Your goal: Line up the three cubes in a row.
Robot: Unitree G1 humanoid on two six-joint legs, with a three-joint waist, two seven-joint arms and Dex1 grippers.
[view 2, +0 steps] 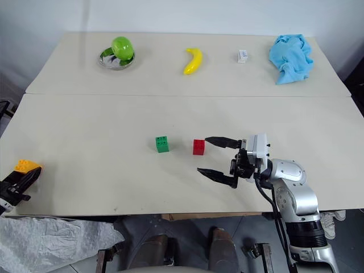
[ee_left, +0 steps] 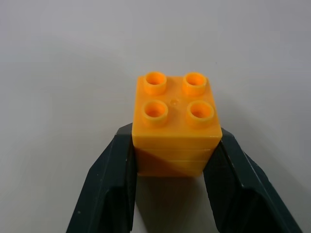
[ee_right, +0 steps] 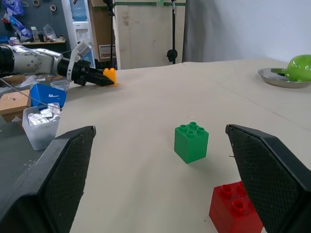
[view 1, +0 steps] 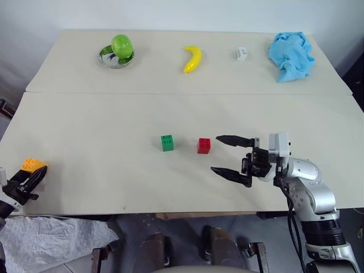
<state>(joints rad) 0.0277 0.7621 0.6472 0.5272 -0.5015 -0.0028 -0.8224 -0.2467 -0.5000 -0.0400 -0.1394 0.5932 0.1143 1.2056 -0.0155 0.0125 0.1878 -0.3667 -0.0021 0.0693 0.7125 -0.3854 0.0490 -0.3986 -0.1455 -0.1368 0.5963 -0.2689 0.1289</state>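
The left end effector (view 1: 29, 177) pinches the orange cube (ee_left: 176, 128) at the counter's (view 1: 102, 125) near-left edge — next, carry it beside the green cube (view 1: 167, 143) and red cube (view 1: 203, 145); the right end effector (view 1: 230, 154) gapes empty.

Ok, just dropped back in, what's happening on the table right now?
The left gripper is shut on the orange-yellow cube at the table's near left edge, far from the other two. The green cube and red cube sit side by side, apart, mid-table. The right gripper hangs open just right of the red cube, touching nothing. The row is not yet formed.
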